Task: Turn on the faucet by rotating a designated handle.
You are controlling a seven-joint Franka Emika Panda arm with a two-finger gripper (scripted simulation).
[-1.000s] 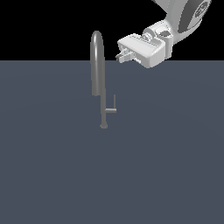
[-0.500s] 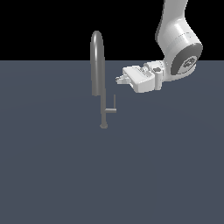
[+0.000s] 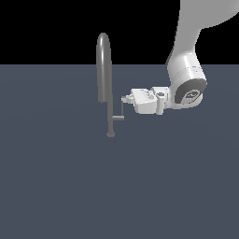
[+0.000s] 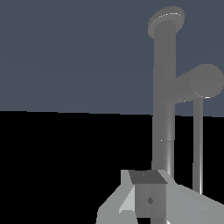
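The faucet [image 3: 110, 88] is a tall grey gooseneck standing on the dark floor, its arched spout high on the exterior view's left side. Low on the stem sits the handle [image 3: 123, 111], a short stub with a thin rod pointing up. My gripper [image 3: 125, 99] comes in level from the exterior view's right, fingers together, shut on nothing. Its tip is at the rod's upper end; whether they touch I cannot tell. In the wrist view the gripper [image 4: 150, 199] lies in front of the faucet [image 4: 164, 109], with the handle [image 4: 197, 144] just beside the fingers, not between them.
The flat dark grey floor [image 3: 60, 186] spreads around the faucet. The white arm [image 3: 186, 84] rises on the exterior view's right, out of the top of the picture.
My gripper has come down and moved toward the exterior view's left, from beside the spout's arch to the top of the handle rod. The faucet and handle look unmoved.
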